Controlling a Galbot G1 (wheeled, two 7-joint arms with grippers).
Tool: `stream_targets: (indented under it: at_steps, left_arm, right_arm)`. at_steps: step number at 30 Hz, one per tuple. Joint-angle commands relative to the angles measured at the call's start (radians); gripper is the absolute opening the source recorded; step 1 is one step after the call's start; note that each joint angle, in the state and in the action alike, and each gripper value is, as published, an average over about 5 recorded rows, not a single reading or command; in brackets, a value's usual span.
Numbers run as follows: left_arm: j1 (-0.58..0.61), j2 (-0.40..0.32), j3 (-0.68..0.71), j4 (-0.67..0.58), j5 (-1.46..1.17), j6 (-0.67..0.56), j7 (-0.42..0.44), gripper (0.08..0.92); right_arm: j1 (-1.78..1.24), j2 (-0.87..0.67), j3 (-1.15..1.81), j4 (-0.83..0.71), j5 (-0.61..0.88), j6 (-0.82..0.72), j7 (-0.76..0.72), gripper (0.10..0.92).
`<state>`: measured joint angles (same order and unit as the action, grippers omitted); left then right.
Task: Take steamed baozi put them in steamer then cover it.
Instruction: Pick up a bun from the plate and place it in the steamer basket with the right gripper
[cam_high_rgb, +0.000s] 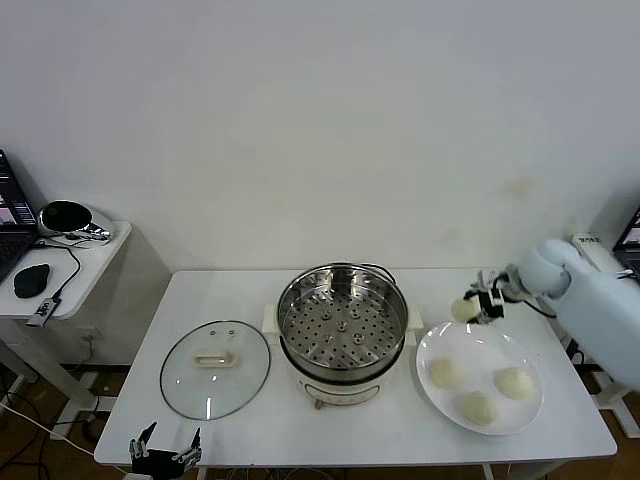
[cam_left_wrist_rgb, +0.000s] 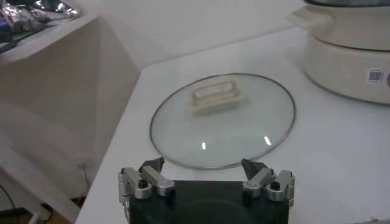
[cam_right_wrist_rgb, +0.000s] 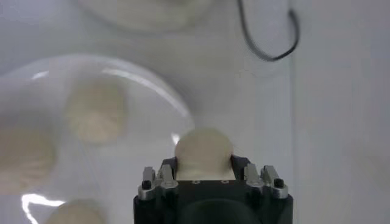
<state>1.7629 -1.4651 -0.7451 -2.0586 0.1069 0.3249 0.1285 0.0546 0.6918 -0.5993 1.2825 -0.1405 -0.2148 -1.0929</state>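
My right gripper (cam_high_rgb: 474, 305) is shut on one steamed baozi (cam_high_rgb: 463, 310), held in the air above the far left rim of the white plate (cam_high_rgb: 430, 350). In the right wrist view this cream bun (cam_right_wrist_rgb: 203, 152) sits squeezed between the two fingers (cam_right_wrist_rgb: 239, 163). Three more baozi (cam_high_rgb: 446, 373) (cam_high_rgb: 515, 382) (cam_high_rgb: 479, 407) lie on the plate. The steel steamer (cam_high_rgb: 342, 315) stands empty at the table's middle, left of the held bun. My left gripper (cam_high_rgb: 165, 455) waits open at the table's front left edge, near the glass lid (cam_left_wrist_rgb: 222, 119).
The glass lid (cam_high_rgb: 215, 368) with its cream handle lies flat left of the steamer. The steamer's black cord (cam_right_wrist_rgb: 268, 36) trails on the table behind the steamer. A side table (cam_high_rgb: 60, 260) with gear stands at far left.
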Motion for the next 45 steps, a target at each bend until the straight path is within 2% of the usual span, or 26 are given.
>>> stream_targets:
  at_steps: [1,5,13,23,29,33,45]
  left_arm:
    - [-0.002,0.003,-0.003,-0.002,-0.001,0.001,-0.002,0.823]
    - [-0.004,0.005,-0.013,-0.011,-0.006,0.002,-0.007,0.823]
    - [-0.011,0.003,-0.022,-0.024,-0.012,0.007,-0.014,0.823]
    - [-0.006,0.003,-0.017,-0.016,-0.009,0.010,-0.015,0.823]
    - [-0.007,-0.002,-0.019,-0.002,-0.009,0.010,-0.018,0.823]
    - [-0.008,-0.007,-0.013,0.011,-0.004,0.010,-0.017,0.823]
    - [-0.019,-0.014,-0.016,0.031,0.003,0.011,-0.018,0.823]
  right_arm:
    - [0.332,0.149,-0.209,-0.043,0.157,0.009,-0.065,0.560]
    - [0.373,0.277,-0.180,-0.161,0.170,0.083,-0.152,0.559]
    - [0.417,0.505,-0.197,-0.337,0.109,0.405,-0.243,0.552]
    - [0.374,0.575,-0.244,-0.331,0.079,0.640,-0.247,0.552]
    - [0.340,0.611,-0.274,-0.443,0.221,0.960,-0.251,0.551]
    - [0.315,0.606,-0.271,-0.433,0.104,1.037,-0.243,0.553]
    - [0.232,0.589,-0.225,-0.321,-0.284,1.044,-0.182,0.551]
